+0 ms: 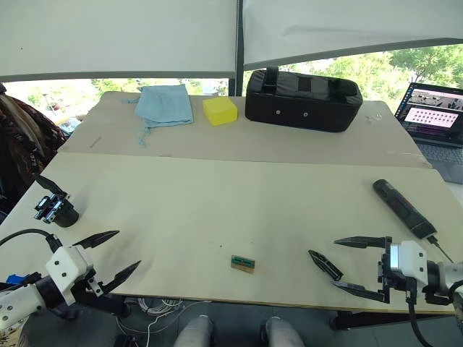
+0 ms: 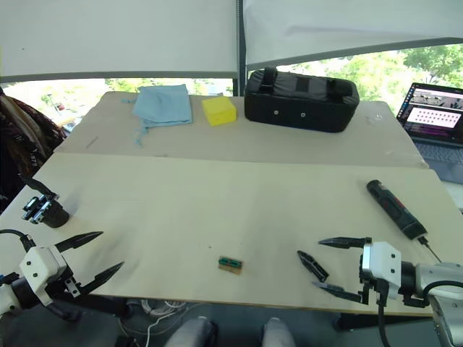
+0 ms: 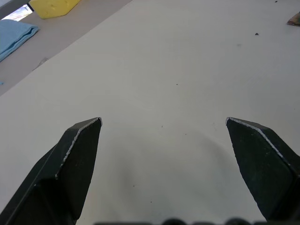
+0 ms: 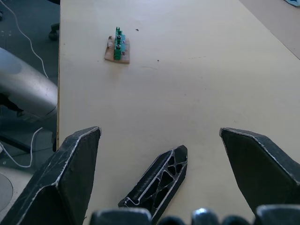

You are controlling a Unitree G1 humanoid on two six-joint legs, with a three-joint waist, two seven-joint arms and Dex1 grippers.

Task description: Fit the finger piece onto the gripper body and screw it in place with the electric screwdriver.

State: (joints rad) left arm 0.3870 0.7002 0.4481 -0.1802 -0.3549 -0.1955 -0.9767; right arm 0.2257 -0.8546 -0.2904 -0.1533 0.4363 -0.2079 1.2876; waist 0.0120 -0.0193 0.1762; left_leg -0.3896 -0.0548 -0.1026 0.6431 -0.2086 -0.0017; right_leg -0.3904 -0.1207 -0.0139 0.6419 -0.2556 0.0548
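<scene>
The right end effector (image 1: 347,265) is released, its fingers straddling the finger piece (image 1: 325,264) on the bench (image 1: 217,210). The left end effector (image 1: 108,256) is released too, near the gripper body (image 1: 55,207). No writing is readable.

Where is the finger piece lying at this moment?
The finger piece lies flat on the table's near right part, between the open right end effector's fingers, right of the small green-and-brown block.

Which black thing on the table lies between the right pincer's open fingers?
The finger piece, small, flat and pointed. The screwdriver lies farther back; the gripper body sits far left.
</scene>
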